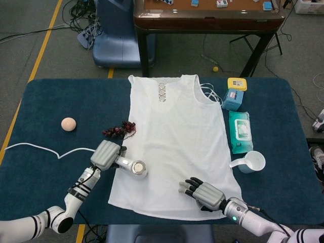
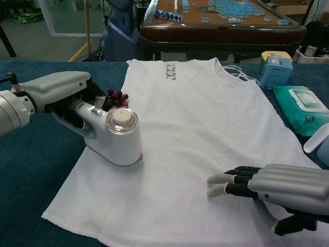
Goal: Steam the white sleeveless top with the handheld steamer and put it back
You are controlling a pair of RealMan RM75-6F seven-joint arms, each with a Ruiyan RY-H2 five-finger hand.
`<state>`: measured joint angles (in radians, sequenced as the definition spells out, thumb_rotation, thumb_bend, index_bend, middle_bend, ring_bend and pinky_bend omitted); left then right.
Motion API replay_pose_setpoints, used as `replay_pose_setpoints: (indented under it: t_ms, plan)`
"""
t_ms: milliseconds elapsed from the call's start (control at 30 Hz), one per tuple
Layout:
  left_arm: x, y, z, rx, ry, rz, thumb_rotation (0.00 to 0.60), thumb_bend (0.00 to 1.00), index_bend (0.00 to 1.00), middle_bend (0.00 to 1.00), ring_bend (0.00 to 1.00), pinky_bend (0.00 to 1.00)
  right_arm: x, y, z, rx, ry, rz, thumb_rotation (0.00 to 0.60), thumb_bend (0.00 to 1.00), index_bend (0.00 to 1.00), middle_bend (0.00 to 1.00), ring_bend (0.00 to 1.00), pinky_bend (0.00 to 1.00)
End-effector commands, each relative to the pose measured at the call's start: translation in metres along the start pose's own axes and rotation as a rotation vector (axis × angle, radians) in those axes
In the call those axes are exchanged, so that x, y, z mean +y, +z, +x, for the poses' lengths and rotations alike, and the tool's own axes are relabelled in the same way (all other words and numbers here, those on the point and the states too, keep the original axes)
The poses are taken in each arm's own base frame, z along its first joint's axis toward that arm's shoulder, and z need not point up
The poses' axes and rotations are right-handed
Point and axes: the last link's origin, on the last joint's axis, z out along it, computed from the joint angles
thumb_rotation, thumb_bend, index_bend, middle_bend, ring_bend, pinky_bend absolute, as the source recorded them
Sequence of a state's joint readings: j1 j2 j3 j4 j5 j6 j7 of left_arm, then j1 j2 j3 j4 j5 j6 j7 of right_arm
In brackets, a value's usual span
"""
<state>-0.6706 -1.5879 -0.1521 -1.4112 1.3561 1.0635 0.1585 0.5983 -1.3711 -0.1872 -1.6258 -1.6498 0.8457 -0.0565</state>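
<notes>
The white sleeveless top point(image 1: 174, 142) point(image 2: 200, 123) lies flat on the blue table, neckline at the far side. My left hand point(image 1: 105, 155) point(image 2: 56, 92) grips the handle of the white handheld steamer point(image 1: 132, 167) point(image 2: 114, 138), whose head is held just above the top's left edge near the hem. A white cord point(image 1: 35, 148) trails left from the steamer. Over the lower right of the top, my right hand point(image 1: 205, 191) point(image 2: 280, 188) rests palm down, fingers stretched out and holding nothing.
A bunch of dark grapes point(image 1: 119, 129) point(image 2: 116, 97) lies just beyond the steamer. A peach-coloured ball point(image 1: 68, 123) sits far left. On the right are a blue-yellow box point(image 1: 234, 93), a wipes pack point(image 1: 240, 131) and a white scoop point(image 1: 249, 162). A brown table point(image 1: 207, 15) stands behind.
</notes>
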Motion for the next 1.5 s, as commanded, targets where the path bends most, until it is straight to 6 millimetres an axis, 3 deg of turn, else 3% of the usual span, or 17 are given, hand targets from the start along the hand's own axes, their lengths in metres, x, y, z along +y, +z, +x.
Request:
replay_pose_setpoints:
  t_ms: [33, 267, 467, 1500]
  plan:
    - [0.005, 0.018, -0.001, 0.009, -0.025, 0.005, 0.600, 0.13, 0.85, 0.77, 0.65, 0.63, 0.000, 0.000, 0.000, 0.002, 0.000, -0.001, 0.600, 0.99, 0.00, 0.01, 0.00, 0.01]
    - [0.010, 0.046, -0.014, -0.002, -0.047, 0.037, 0.600, 0.13, 0.85, 0.77, 0.65, 0.63, 0.001, 0.001, 0.002, 0.009, 0.006, -0.006, 0.600, 0.99, 0.00, 0.01, 0.00, 0.01]
    - [0.006, 0.053, -0.030, -0.041, -0.034, 0.066, 0.600, 0.13, 0.85, 0.77, 0.65, 0.63, 0.003, 0.004, 0.002, 0.009, 0.009, -0.009, 0.600, 0.99, 0.00, 0.01, 0.00, 0.01]
    - [0.009, -0.018, -0.031, -0.129, -0.014, -0.010, 0.600, 0.13, 0.85, 0.77, 0.65, 0.63, 0.008, -0.014, -0.008, -0.031, -0.011, -0.036, 0.600, 0.99, 0.00, 0.01, 0.00, 0.01]
